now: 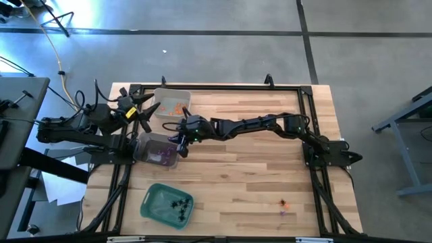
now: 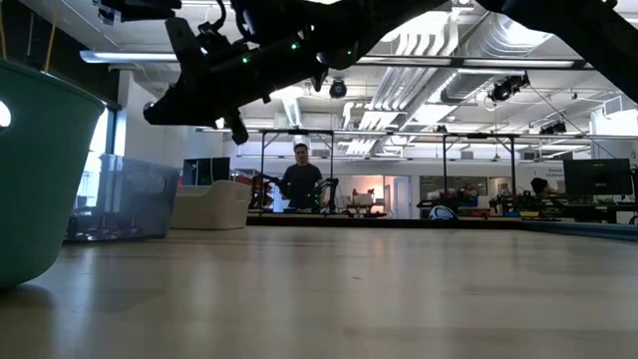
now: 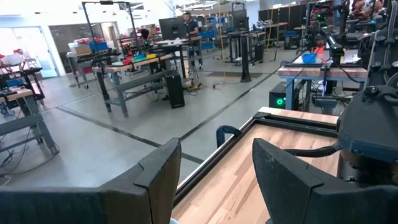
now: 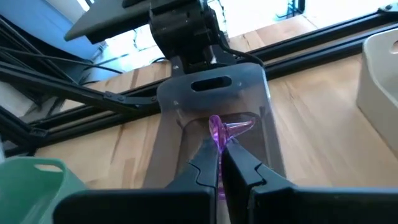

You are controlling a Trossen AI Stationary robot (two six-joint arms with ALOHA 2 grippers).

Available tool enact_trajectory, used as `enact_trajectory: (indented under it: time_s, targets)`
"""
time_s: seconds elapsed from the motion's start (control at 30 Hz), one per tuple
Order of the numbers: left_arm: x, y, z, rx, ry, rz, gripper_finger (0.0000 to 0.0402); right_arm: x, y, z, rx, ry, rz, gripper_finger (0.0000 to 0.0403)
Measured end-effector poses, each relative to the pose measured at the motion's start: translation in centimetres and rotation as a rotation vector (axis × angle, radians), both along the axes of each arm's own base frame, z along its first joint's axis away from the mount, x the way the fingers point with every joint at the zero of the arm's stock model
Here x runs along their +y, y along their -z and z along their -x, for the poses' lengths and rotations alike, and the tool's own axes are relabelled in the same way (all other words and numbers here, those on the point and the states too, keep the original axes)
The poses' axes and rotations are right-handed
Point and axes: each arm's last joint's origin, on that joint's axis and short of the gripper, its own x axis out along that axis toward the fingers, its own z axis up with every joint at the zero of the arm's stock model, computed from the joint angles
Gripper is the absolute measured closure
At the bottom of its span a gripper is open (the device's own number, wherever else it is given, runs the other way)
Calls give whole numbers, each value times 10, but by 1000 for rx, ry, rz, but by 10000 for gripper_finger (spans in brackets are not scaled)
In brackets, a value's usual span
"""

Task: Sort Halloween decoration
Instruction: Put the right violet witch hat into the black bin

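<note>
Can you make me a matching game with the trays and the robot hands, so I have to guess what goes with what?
Things:
1. green tray
2. white tray
3. clear tray
4. right hand

What goes with it:
a. orange trinkets inside
b. shut on a purple trinket
c. black spider trinkets inside
d. purple trinkets inside, with the right hand above it

Right pairs: 1-c, 2-a, 3-d, 4-b

The left hand waits open near the white tray.
</note>
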Motion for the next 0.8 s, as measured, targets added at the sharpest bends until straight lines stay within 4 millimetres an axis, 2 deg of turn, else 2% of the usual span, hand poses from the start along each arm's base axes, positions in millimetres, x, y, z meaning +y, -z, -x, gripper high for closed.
enact_trajectory:
  time_s: [0.4,0.8]
  targets:
    - [0,0,0,-1,0,2,216,1,0,0,-4,-28,16,395]
    - [0,0,0,0,1,1,216,2,0,0,-5,-41,41,255]
